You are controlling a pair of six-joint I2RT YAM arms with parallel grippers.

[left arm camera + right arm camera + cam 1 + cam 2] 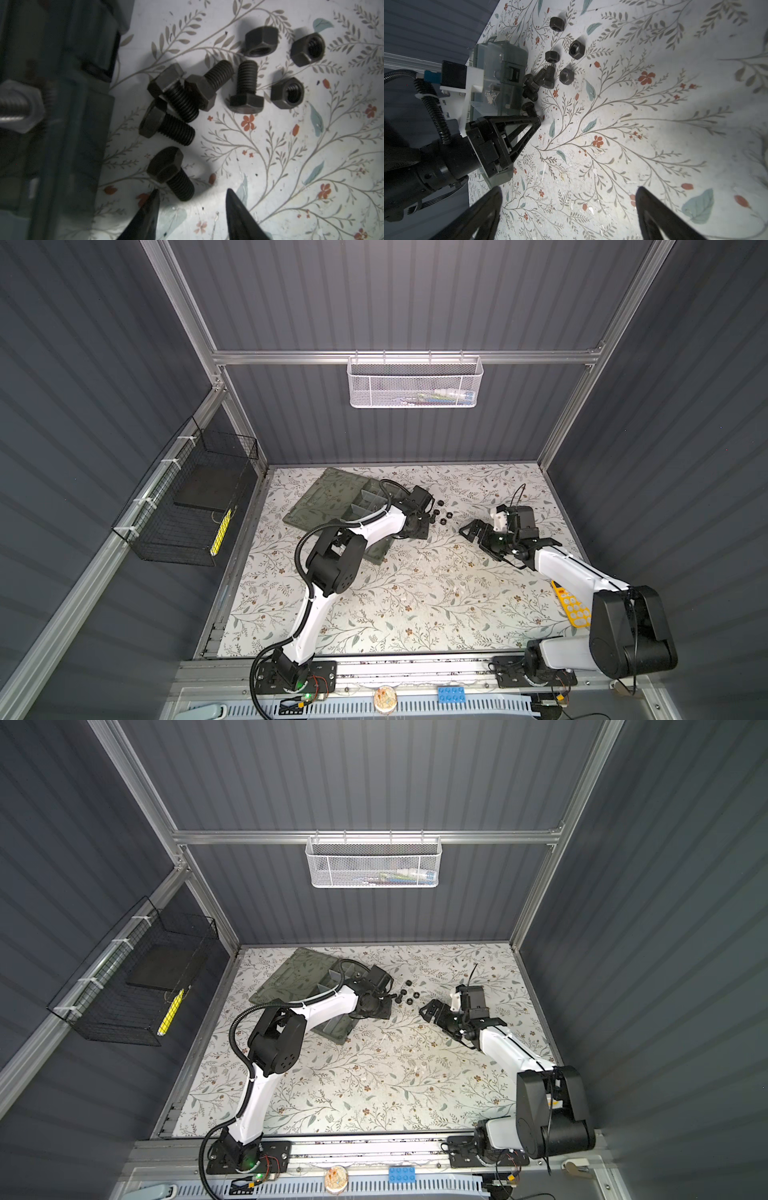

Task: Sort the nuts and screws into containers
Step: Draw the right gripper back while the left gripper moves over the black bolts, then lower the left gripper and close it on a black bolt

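Holding jaws of left gripper (pixel 192 191) half-apart astride one short black hex-head screw (pixel 170 172), gripping nothing; spreading right gripper (pixel 569 188) wide, empty; lying among black hex nuts (pixel 287 92), just right of far-left grey-green translucent plastic organizer box (pixel 322 499).

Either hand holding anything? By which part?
Nothing held: left hand brackets the shank end of a black hex-head metal bolt, not clamped; right hand open, empty.

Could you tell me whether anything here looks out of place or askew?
Black screws and nuts lie scattered loose on the table beside the organizer box, two screws overlapping; the box sits askew to the table's edges.
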